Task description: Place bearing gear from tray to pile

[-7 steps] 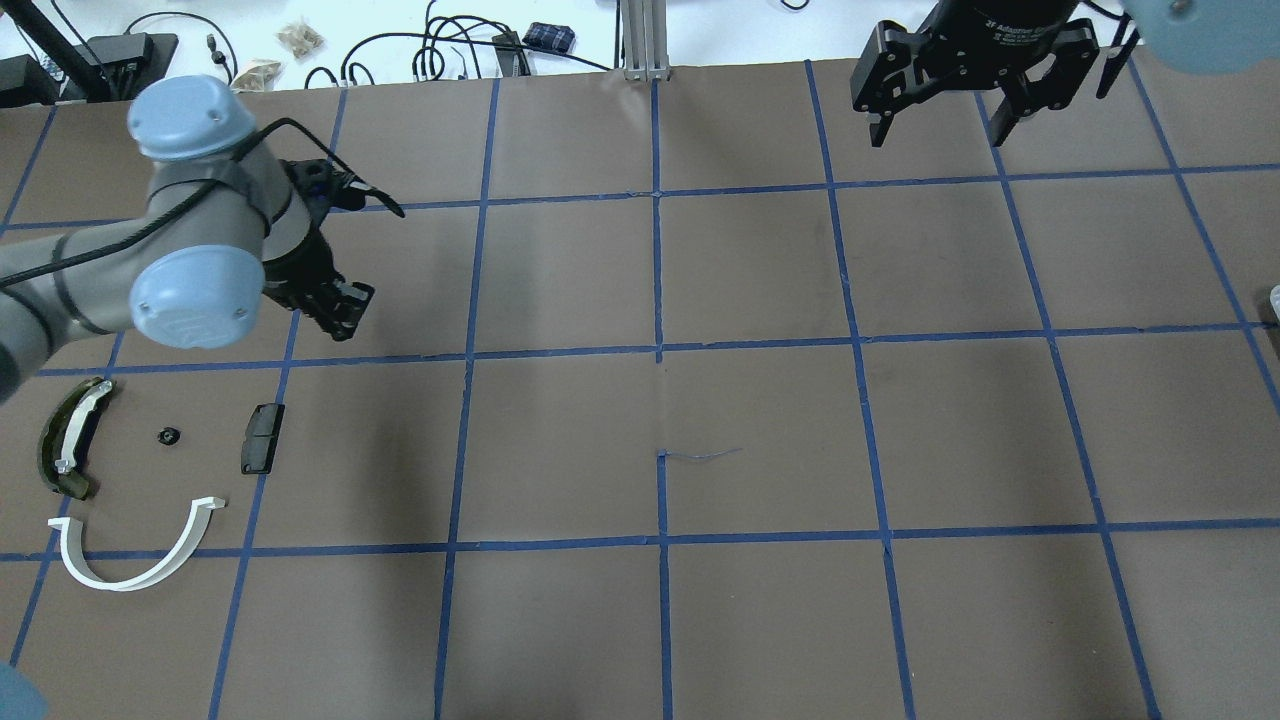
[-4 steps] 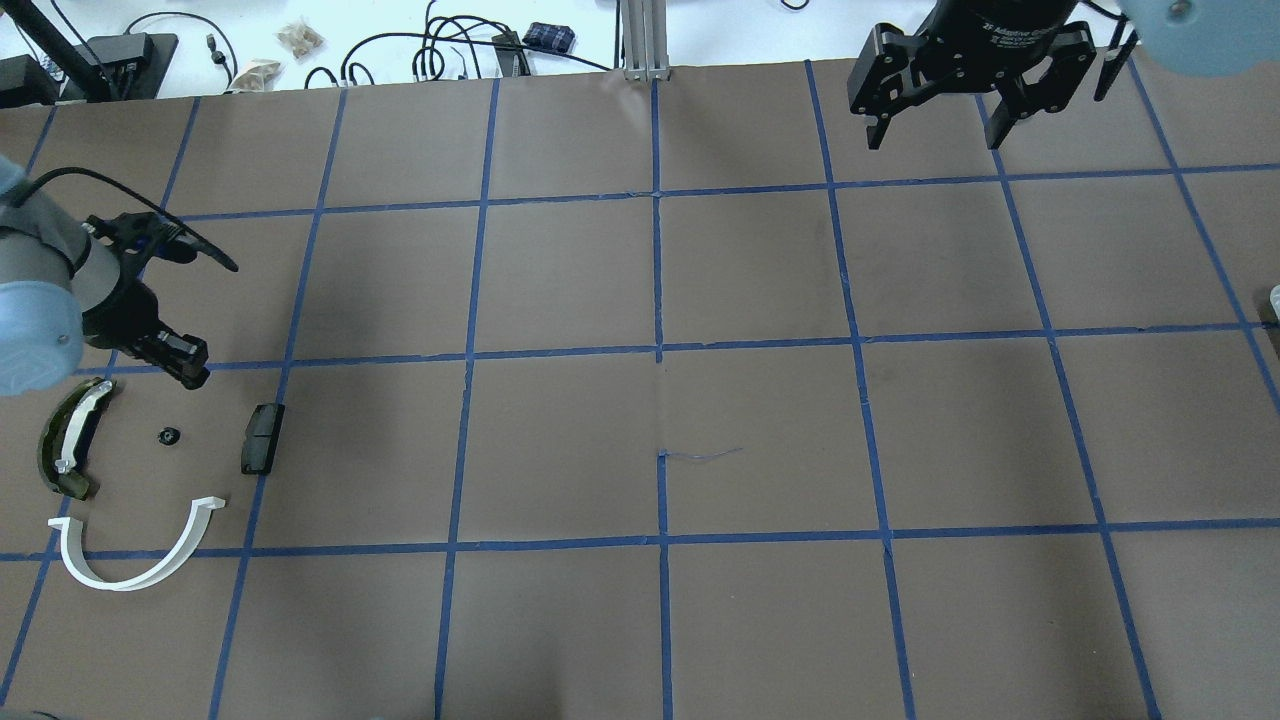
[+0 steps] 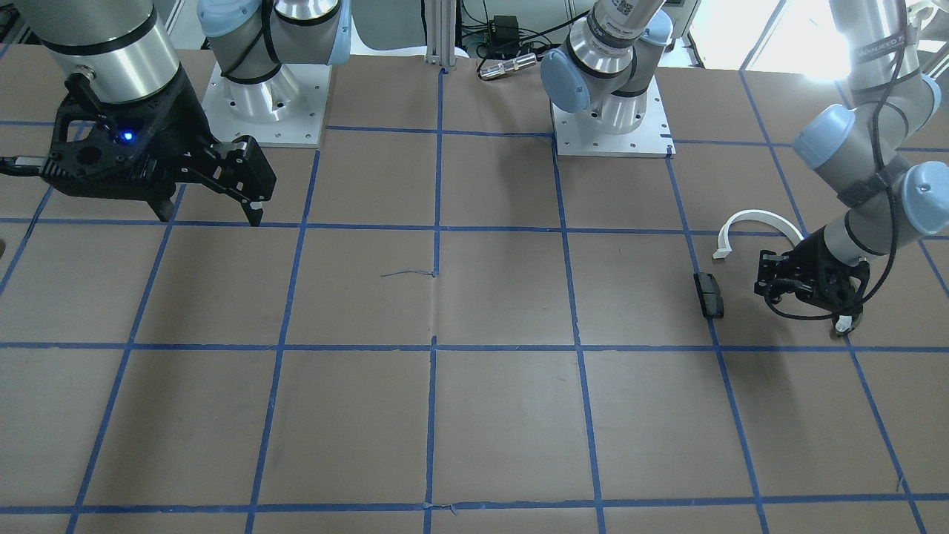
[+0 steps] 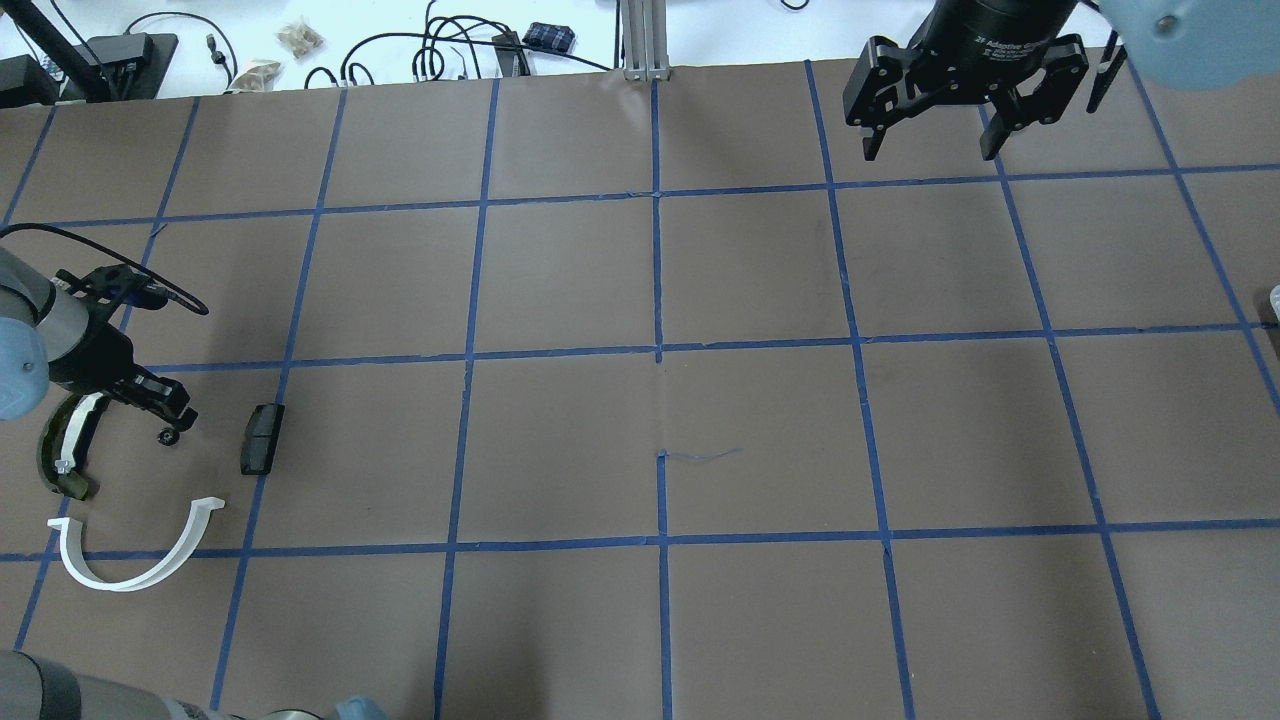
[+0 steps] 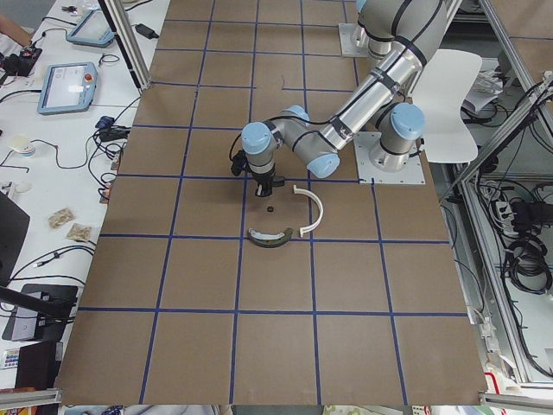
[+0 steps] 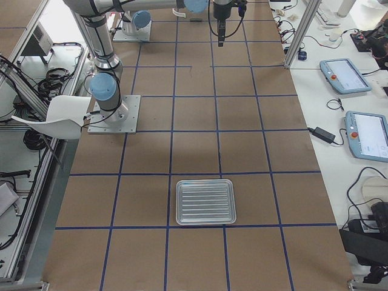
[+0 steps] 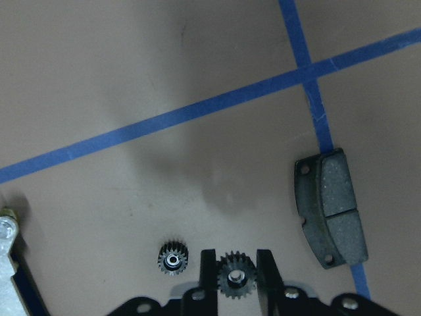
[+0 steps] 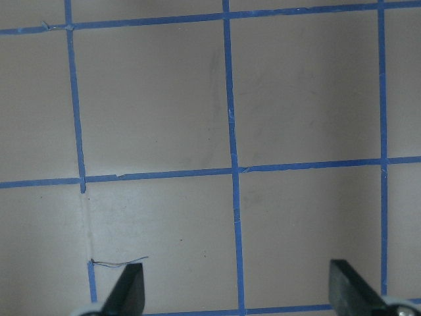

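Observation:
My left gripper (image 7: 231,263) is shut on a small black bearing gear (image 7: 231,278), held low over the table at the pile. A second, like gear (image 7: 173,257) lies on the table just beside it and also shows in the overhead view (image 4: 168,436). The pile holds a black rectangular block (image 4: 262,438), a dark olive curved piece with a white strip (image 4: 65,445) and a white half-ring arc (image 4: 135,545). My left gripper (image 4: 165,405) sits between the olive piece and the block. My right gripper (image 4: 930,140) is open and empty, high at the far right.
A ribbed metal tray (image 6: 205,201) lies at the table's right end with nothing showing in it. The brown table (image 4: 660,400) carries a blue tape grid. Cables and small items lie beyond the far edge (image 4: 450,45).
My left arm has swung left and toward the near side, carrying the gear from the middle-left square down to the pile. The right gripper has barely shifted.

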You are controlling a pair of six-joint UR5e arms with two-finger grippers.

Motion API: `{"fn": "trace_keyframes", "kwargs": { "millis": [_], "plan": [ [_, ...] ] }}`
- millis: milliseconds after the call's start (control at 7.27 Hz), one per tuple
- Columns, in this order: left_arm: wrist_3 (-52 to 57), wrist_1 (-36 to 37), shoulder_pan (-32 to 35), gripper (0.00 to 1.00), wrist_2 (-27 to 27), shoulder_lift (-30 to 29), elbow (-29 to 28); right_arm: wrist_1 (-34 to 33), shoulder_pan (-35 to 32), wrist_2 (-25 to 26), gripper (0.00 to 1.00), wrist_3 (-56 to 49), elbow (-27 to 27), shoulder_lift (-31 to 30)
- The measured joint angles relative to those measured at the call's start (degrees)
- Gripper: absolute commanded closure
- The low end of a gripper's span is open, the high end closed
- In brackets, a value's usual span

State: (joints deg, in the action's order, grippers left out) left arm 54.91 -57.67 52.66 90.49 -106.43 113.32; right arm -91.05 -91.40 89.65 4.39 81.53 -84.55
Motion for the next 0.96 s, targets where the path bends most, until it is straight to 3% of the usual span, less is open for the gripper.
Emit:
{"fn": "trace_keyframes", "kwargs": {
  "millis": [825,963],
  "plan": [
    [0.29,5.75,-0.53,0.9,0.56,-1.53,2.68,-0.03,-0.01,-0.04,0.0,0.09,0.03,-0.01],
    [0.29,6.15,-0.56,0.84,0.61,-1.56,2.59,-0.07,-0.01,-0.12,0.0,0.09,0.03,-0.03]
  ]
}}
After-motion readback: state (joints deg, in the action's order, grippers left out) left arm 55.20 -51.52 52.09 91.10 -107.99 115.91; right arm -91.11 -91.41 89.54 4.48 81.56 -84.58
